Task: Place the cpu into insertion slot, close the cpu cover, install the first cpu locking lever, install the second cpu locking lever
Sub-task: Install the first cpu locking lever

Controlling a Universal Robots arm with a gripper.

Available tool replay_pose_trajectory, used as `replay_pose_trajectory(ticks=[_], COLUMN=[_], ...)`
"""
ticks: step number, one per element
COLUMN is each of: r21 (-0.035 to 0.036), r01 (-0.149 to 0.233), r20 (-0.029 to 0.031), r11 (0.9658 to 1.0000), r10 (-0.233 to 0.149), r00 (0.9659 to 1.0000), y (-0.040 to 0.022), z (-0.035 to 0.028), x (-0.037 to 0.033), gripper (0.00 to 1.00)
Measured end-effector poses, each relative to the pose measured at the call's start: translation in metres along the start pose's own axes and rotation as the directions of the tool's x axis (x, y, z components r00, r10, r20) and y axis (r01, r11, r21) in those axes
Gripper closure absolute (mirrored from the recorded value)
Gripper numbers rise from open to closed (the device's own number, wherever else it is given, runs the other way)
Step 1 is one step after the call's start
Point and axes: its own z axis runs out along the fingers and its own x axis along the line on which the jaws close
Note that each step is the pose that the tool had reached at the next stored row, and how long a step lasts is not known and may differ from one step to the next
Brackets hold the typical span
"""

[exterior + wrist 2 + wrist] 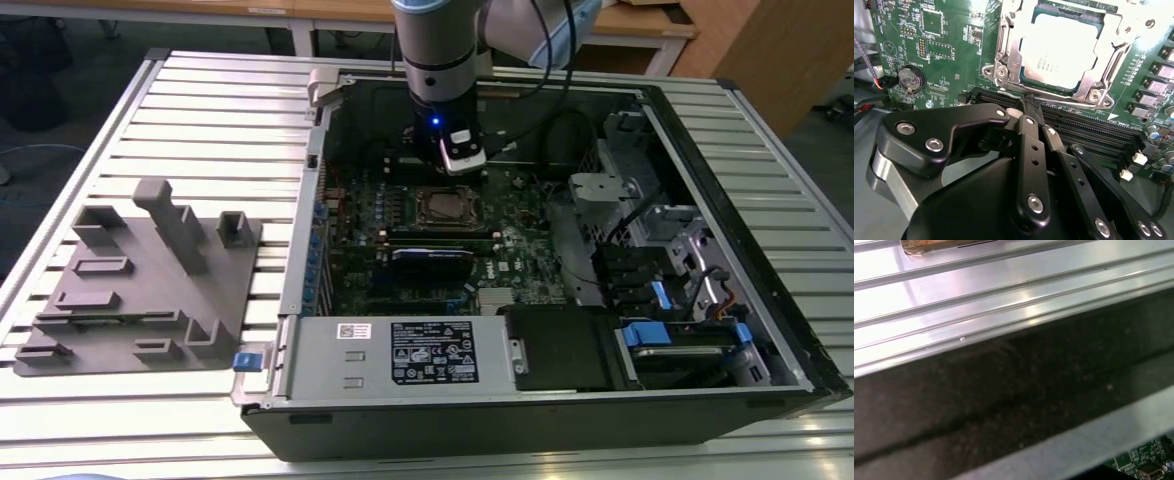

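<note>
Exterior view: the arm (434, 40) comes down into the open computer case (534, 425) at the upper centre of the frame. The gripper (463, 168) hangs low over the green board (527, 240). It is just beyond the socket's far edge in the picture. A grey tray (147, 290) lies on the slatted table (200, 120) at the exterior view's left, well apart from the case.

Second wrist view: the chip (1059, 50) sits flat in the socket (1069, 10). The cover frame (1006, 55) lies down over it, and the chip's pale top shows through the window. The gripper (1030, 102) has its fingertips pressed together, with nothing seen between them. The tips are at the frame's edge on the side of the long black memory slots (1089, 131). They sit right by a thin bright wire lever (1059, 104) that runs along that edge. Contact with the wire: cannot tell. A coin battery (910, 79) sits well apart on the board.

First wrist view: table slats, the dark case wall (1004, 405), and a corner of the board.
</note>
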Motion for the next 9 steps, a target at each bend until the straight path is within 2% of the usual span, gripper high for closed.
replay_pose_trajectory(ticks=[9], r21=[0.0043], r01=[-0.006], r20=[0.0025], r11=[1.0], r10=[0.006], r00=[1.0], y=[0.0], z=[0.0001], x=[0.0], gripper=[0.89])
